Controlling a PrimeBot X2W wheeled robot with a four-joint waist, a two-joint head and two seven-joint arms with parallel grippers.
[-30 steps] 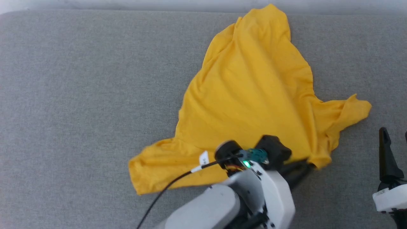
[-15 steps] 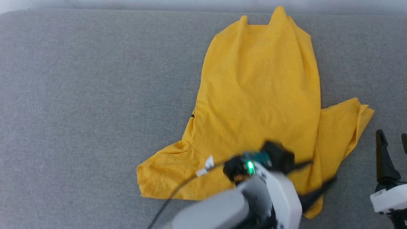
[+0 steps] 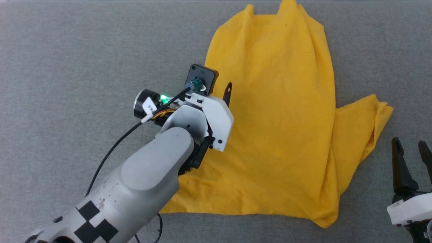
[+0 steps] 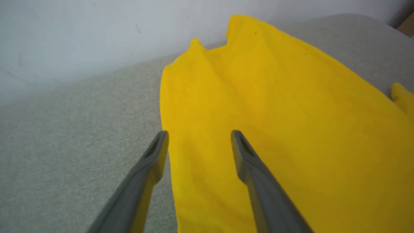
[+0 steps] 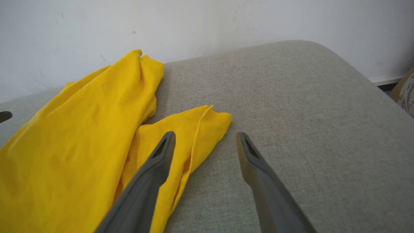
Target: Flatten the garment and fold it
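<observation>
The left end effector (image 4: 199, 136) is held spread and empty, straddling the left edge of the yellow T-shirt (image 3: 276, 118), which is laid wrinkled on the grey fabric surface (image 3: 84, 50). The right end effector (image 3: 408, 143), likewise spread and empty, is seen just beside the right sleeve.

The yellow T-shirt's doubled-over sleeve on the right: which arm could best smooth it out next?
Probably right: the right gripper, open, hovers just beside that sleeve; the left gripper, also open, is over the T-shirt's opposite edge.
</observation>
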